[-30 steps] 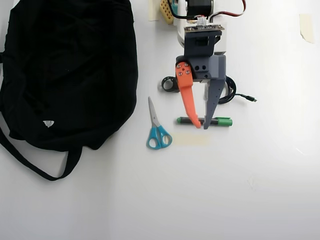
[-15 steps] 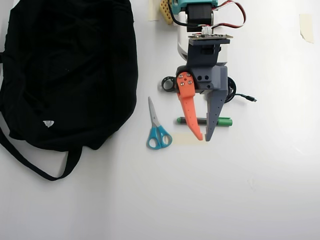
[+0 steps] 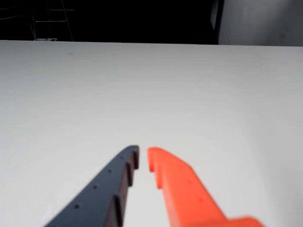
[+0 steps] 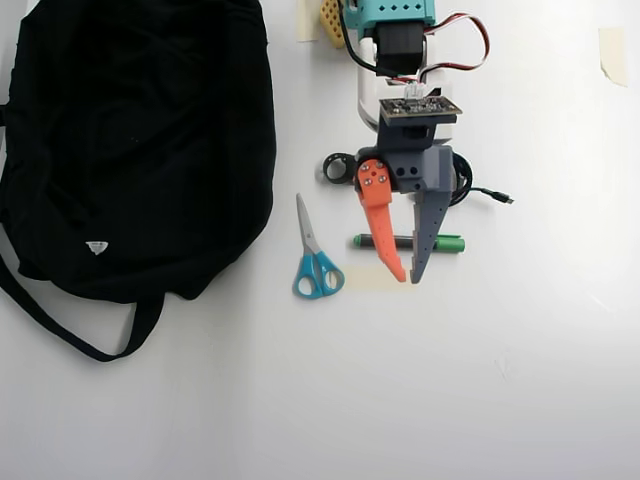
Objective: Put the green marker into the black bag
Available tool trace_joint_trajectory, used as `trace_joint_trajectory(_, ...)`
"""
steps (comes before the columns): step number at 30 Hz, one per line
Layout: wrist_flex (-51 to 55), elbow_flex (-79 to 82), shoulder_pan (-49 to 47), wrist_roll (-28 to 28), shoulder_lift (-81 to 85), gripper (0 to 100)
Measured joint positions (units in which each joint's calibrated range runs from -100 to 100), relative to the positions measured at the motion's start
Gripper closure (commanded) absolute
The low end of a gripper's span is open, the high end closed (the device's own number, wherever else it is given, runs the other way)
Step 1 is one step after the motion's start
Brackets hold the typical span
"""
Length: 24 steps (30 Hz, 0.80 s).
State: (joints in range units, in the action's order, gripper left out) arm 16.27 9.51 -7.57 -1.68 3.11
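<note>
In the overhead view we see the claw (image 4: 408, 278) pointing toward the near edge of the table (image 4: 520, 380), its orange finger (image 4: 382, 232) and dark grey finger (image 4: 428, 230) converging to a narrow gap at the tips. The green marker (image 4: 452, 243) lies flat and crosswise beneath both fingers, its green cap projecting to the right of the grey finger and its dark end to the left of the orange one. The tips lie beyond the marker, over a pale tape patch (image 4: 372, 277). In the wrist view we see the claw (image 3: 142, 158) nearly closed, with only bare table (image 3: 151, 90) between and ahead of the tips; it grasps nothing.

The black bag (image 4: 130, 140) lies flat at the far left corner of the table, well apart from the marker, its strap (image 4: 60, 325) trailing toward the near edge. We cannot tell what it contains. Blue-handled scissors (image 4: 315, 260) lie between bag and claw. A coiled black cable (image 4: 470, 190) lies behind the fingers.
</note>
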Motion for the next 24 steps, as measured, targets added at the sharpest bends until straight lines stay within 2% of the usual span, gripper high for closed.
trace_joint_trajectory(2,3.52,-0.71,-0.29,-1.37,1.16,98)
trace_joint_trajectory(4,14.08,-5.11,0.00,-4.54,1.66,98)
trace_joint_trajectory(7,22.07,-8.33,-0.07,-5.27,1.66,98)
trace_joint_trajectory(15,42.85,-9.75,-1.62,-2.05,1.91,98)
trace_joint_trajectory(24,62.52,-9.75,-2.50,-1.66,1.91,98)
